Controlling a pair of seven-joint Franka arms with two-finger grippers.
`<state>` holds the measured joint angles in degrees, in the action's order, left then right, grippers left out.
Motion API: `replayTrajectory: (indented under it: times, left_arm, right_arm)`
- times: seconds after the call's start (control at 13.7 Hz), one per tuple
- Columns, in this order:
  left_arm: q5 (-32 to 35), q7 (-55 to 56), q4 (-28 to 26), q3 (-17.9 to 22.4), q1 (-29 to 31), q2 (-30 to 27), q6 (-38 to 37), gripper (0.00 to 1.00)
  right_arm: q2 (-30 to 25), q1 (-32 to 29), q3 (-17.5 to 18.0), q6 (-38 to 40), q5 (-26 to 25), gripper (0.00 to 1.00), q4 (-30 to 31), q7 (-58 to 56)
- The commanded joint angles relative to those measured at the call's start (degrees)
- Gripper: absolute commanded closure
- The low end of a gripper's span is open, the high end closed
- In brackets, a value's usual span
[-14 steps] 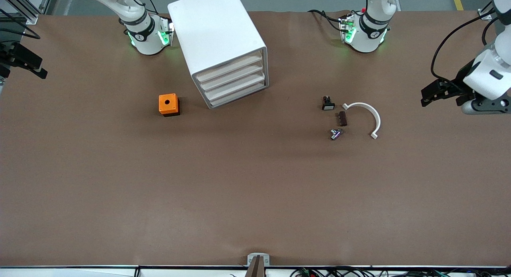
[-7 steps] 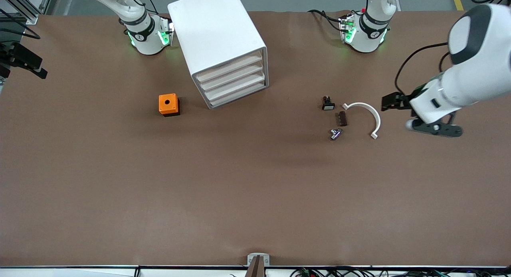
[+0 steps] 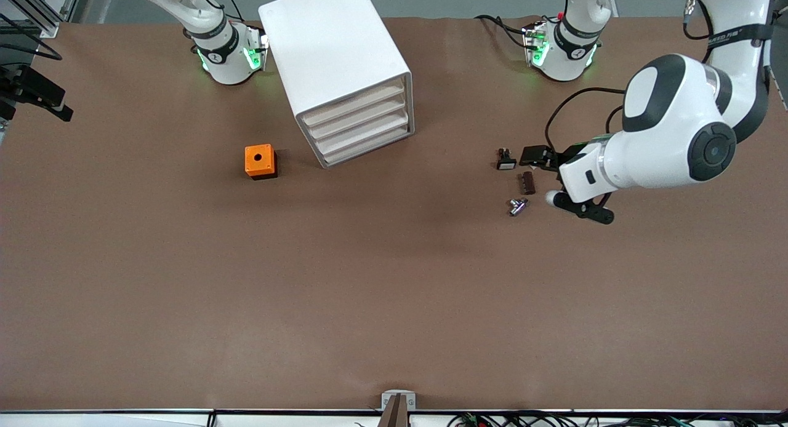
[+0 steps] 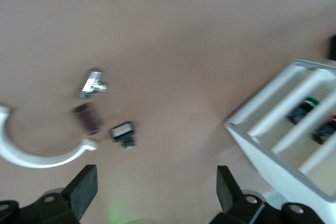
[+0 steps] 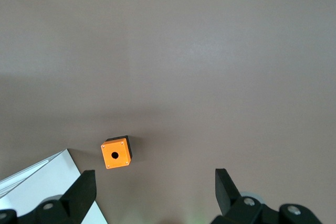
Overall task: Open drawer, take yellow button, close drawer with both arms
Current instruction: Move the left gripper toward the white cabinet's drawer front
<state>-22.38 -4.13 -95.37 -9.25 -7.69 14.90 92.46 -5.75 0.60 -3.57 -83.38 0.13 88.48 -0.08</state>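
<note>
The lower half of the front view is bare brown tabletop (image 3: 369, 304), open from edge to edge. Above it, right of centre, lies a small cluster: a silver metal fitting (image 3: 518, 206), a dark brown block (image 3: 528, 183) and a small black part with a white face (image 3: 506, 161). The left tool (image 3: 534, 156) hangs over this cluster with its jaws spread wide and nothing between them, its bulky white left arm (image 3: 671, 131) bent in from the upper right corner; a white curved clip (image 4: 37, 150) shows in the left wrist view. Left of centre sits an orange cube (image 3: 260, 161) with a round black hole, well apart from the cluster. At upper centre stands the white cabinet (image 3: 335, 64), its four shelves open and stacked at its lower end. The button cannot be picked out with certainty. The right tool (image 5: 152, 192), also wide and empty, waits high over the cube.
</note>
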Motion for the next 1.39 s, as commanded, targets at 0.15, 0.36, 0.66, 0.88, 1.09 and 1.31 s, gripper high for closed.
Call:
replayTrajectory:
  times: [0.15,0.36,0.66,0.88,1.09,1.31]
  left_arm:
    - [-10.91,-3.41,1.15,-3.58,0.39,4.87,0.70,0.00]
    - [-16.54,-6.84,1.07,-6.21,0.39,7.77,2.54,0.00]
    - [-21.02,-10.18,0.98,-11.22,0.39,11.90,5.36,0.00]
    - [-27.26,-13.61,0.45,-12.55,-0.04,14.80,6.33,0.00]
    - [-33.32,-17.83,-1.83,-12.64,-2.32,15.78,9.04,0.00]
    - [-37.37,-19.50,-2.01,-12.72,-3.65,18.76,9.41,0.00]
  right_arm:
    - [0.39,-1.04,0.50,0.50,1.10,0.00,-1.47,-0.28]
    - [0.39,-0.95,0.50,0.50,1.01,0.00,-1.55,-0.19]
    - [0.39,-0.86,0.50,0.41,1.10,0.00,-1.47,-0.19]
    - [0.39,-0.95,0.50,0.41,1.10,0.00,-1.47,-0.19]
    - [0.39,-0.77,0.50,0.15,1.10,0.00,-1.47,-0.10]
    - [0.65,-0.68,0.50,0.15,1.10,0.00,-1.55,-0.10]
